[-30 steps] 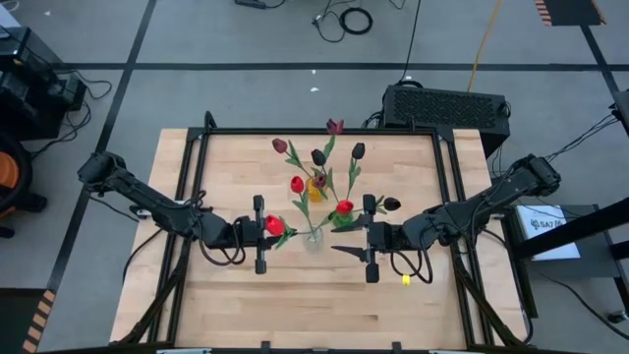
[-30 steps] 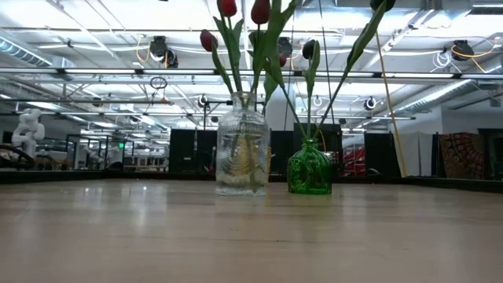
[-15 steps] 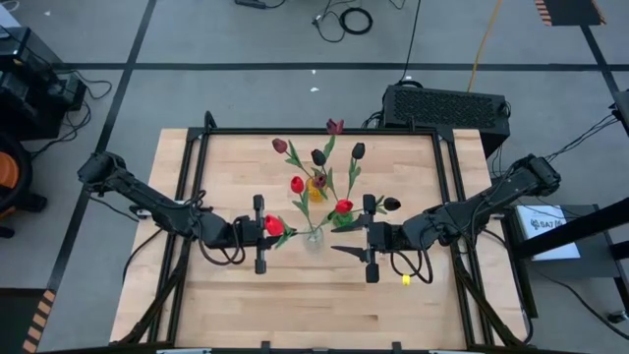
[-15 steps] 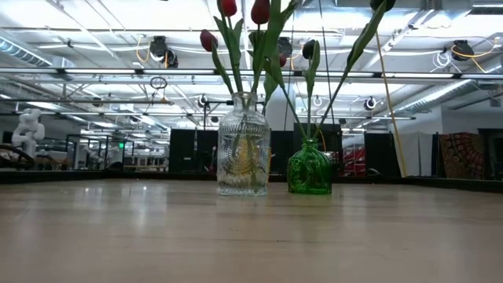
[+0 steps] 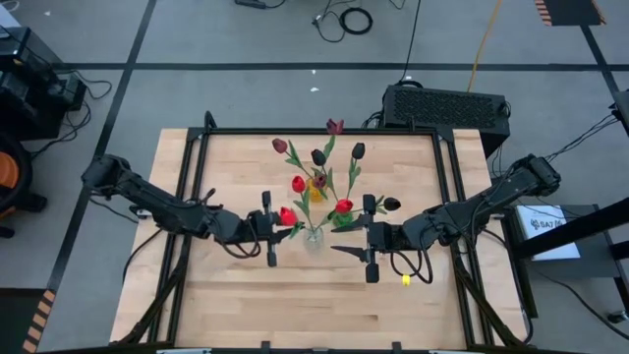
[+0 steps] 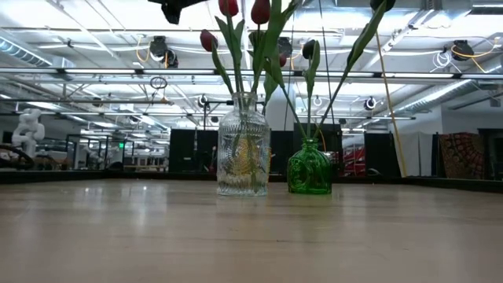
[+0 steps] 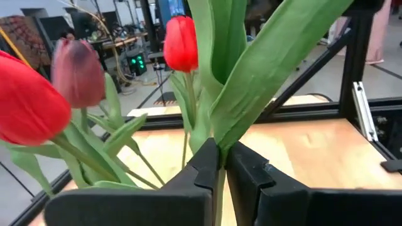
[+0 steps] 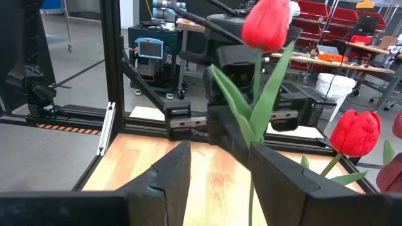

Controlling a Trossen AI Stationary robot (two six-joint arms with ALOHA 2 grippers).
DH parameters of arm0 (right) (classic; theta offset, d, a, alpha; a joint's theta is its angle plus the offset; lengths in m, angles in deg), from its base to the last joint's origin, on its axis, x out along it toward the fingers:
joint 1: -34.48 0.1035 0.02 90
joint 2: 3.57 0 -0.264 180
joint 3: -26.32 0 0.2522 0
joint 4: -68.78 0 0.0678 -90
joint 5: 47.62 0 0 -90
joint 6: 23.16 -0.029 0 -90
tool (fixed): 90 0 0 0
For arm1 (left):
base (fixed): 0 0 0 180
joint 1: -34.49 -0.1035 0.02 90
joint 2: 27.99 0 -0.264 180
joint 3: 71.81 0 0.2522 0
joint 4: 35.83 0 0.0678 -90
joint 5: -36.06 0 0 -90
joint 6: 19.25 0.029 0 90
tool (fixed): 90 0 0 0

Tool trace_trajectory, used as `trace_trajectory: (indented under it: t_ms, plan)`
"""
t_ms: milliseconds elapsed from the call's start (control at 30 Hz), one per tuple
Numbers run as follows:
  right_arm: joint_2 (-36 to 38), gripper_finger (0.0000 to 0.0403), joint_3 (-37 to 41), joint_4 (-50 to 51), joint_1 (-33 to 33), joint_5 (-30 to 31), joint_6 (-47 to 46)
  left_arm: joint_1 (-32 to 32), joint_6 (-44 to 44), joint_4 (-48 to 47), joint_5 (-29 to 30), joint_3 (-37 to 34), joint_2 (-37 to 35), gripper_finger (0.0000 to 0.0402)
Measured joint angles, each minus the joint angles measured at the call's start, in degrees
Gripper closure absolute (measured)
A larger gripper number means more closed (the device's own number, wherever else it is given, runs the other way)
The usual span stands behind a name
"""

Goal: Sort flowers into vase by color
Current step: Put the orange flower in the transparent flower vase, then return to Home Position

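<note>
- Left gripper [image 5: 272,228] hangs over the table just left of the clear vase [image 6: 243,154], its fingers clenched on the stem and leaf of a red tulip [image 5: 287,215]; in the left wrist view the leaf rises straight out of the narrow slit between them
- Step in hand, as I judge it, is carrying this tulip to the clear vase: keep the grip firm, hold the stem upright over the neck, and lower it without knocking the red heads already standing there
- Clear vase holds red tulips mid-table; the green vase [image 6: 310,168] stands to its right, only slightly farther back, with the dark-headed tulips [image 5: 318,156]
- Right gripper [image 5: 371,240] hovers just right of the vases, fingers spread and gripping nothing; a red tulip stands between them in the right wrist view without touching either
- Table [image 5: 236,305] is pale wood in a black frame, bare on the near side
- Room beyond shows grey floor, cables, ceiling lights and shelving
</note>
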Motion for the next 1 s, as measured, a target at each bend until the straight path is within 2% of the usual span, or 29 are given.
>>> trace_trajectory:
  t_ms: [133,300,567,700,833,1000]
  plan:
    - [0.0,0.0248,0.0,-0.01,0.0,0.0,-0.02,-0.24,-0.07,0.02,-0.63,0.0,0.95,0.0347]
    - [0.0,0.0248,0.0,-0.02,0.0,0.0,0.0,-0.24,-1.28,-1.08,-0.63,0.0,1.24,0.0285]
    - [0.0,0.0248,0.0,0.02,0.0,0.0,-0.05,-0.22,-10.27,-15.94,2.37,0.0,-0.17,0.0182]
    - [0.0,0.0248,0.0,0.03,0.0,0.0,-0.12,-0.2,-11.48,-17.59,4.01,0.0,-0.29,0.014]
    - [0.0,0.0248,0.0,0.02,0.0,0.0,-0.15,0.85,-10.51,-20.17,4.05,0.0,-0.82,0.0115]
    - [1.03,0.0248,0.02,0.48,0.37,-0.04,1.23,2.37,-13.2,-27.88,4.62,0.0,-4.73,0.0112]
